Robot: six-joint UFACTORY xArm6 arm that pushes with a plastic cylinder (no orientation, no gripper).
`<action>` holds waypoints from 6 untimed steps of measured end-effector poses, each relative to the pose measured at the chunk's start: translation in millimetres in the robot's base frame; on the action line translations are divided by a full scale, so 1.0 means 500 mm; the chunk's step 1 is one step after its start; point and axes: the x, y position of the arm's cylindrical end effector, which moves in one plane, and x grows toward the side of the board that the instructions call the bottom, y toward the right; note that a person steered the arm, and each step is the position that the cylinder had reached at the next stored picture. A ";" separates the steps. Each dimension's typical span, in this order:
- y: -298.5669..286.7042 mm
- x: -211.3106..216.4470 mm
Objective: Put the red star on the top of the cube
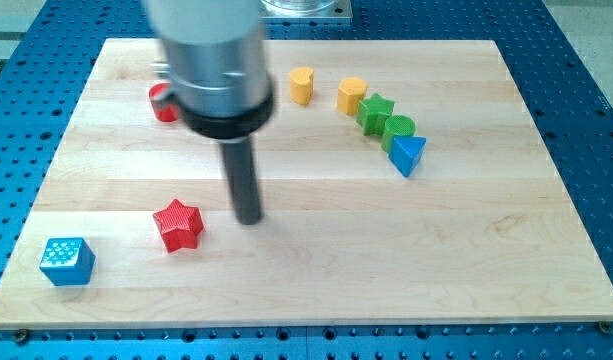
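Rod tip (pixel 248 219) resting just right of the red star (pixel 178 224), gripping nothing as it carries no jaws, with the blue cube (pixel 67 261) apart at lower left

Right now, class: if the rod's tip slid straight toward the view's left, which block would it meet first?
Most likely the red star, just left of my tip and not touching it. The blue cube lies farther left and lower, probably off that line.

My tip (pixel 248 219) just right of red star (pixel 178 224), blue cube (pixel 67 261) bottom-left
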 end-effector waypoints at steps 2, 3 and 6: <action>-0.167 0.056; -0.130 0.120; -0.338 0.073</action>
